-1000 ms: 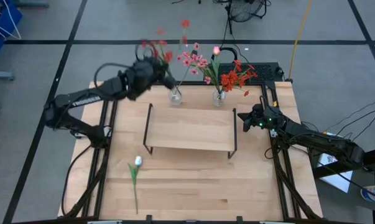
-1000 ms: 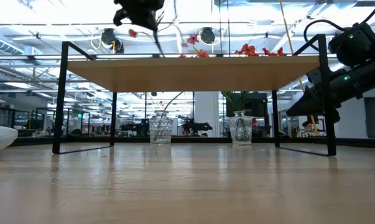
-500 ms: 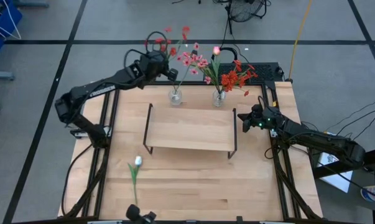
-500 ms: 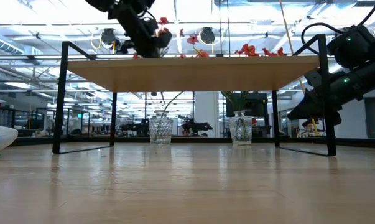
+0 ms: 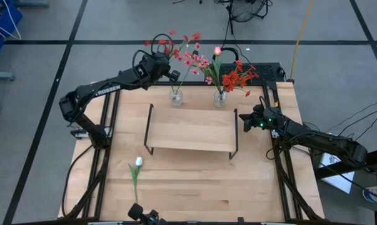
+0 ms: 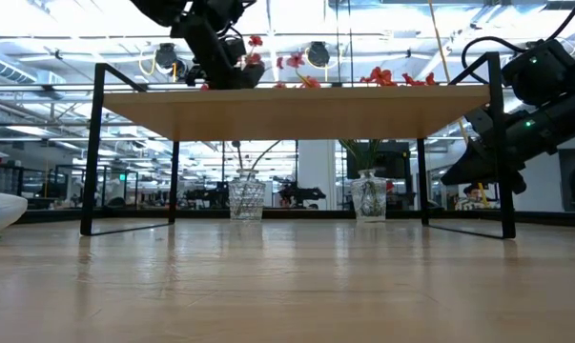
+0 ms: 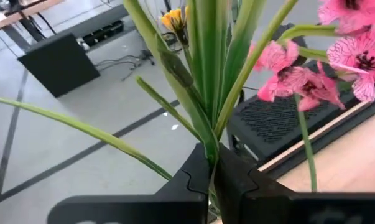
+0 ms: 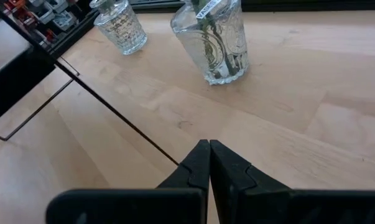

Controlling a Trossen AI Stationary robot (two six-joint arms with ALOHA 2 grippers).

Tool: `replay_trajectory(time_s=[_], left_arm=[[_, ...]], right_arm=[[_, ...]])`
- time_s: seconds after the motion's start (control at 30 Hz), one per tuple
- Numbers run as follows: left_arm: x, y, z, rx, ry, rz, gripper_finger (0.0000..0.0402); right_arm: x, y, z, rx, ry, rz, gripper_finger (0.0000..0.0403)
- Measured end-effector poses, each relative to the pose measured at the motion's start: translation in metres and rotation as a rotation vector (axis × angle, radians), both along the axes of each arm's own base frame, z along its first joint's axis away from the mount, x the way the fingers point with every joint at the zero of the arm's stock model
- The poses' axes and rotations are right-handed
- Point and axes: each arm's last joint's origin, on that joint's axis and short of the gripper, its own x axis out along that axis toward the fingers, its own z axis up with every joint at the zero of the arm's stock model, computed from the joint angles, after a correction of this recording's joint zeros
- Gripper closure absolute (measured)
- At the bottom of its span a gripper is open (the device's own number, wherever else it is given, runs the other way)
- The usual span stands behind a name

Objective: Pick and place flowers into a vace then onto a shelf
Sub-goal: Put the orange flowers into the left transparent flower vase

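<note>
My left gripper (image 5: 160, 64) hovers over the table's far edge, just left of the left glass vase (image 5: 176, 96), shut on a green stem with red blossoms (image 5: 182, 37). That vase holds pink flowers (image 5: 191, 60). The right vase (image 5: 220, 97) holds red flowers and a pink bud (image 5: 217, 50). Both vases stand on the tabletop behind the shelf (image 5: 191, 128). A white tulip (image 5: 137, 164) lies on the table near the left front. My right gripper (image 5: 243, 119) is shut and touches nothing, low beside the shelf's right end frame. My left gripper pinches the green stem and its leaves (image 7: 207, 142) between its two fingers (image 7: 193, 174), at the lower part of the stem. The stem's lower end reaches into the left vase's mouth. Its leaves fan out beyond the fingers, and its red blossoms (image 6: 254, 43) stand above shelf height.
The shelf's thin black end frames (image 5: 237, 134) stand between the arms. In the right wrist view both vases (image 8: 215, 43) sit ahead of the shut fingers. A dark object (image 5: 143, 215) sits at the near edge. Bare wood lies in front of the shelf.
My left gripper has come down and moved toward the far edge and the left vase, carrying the red-blossom stem with it and staying shut on it. Most of that motion fell in the first half second. The right arm has kept still.
</note>
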Motion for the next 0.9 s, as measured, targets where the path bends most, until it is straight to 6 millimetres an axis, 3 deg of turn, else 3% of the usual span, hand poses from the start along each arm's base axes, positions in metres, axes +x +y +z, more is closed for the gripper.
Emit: replay_trajectory(time_s=[0.23,0.57,0.9], left_arm=[[0.000,0.002,-0.005,-0.035,-0.044,-0.031,0.0388],[-0.003,-0.007,-0.061,-0.105,-0.079,-0.039,0.0387],[-0.001,-0.028,-0.099,-0.099,-0.238,-0.130,0.0381]], right_arm=[[0.000,-0.001,0.000,-0.012,0.008,-0.028,0.0401],[-0.001,-0.001,0.000,-0.022,0.009,-0.046,0.0401],[-0.001,-0.001,0.000,0.000,-0.006,-0.060,0.0401]])
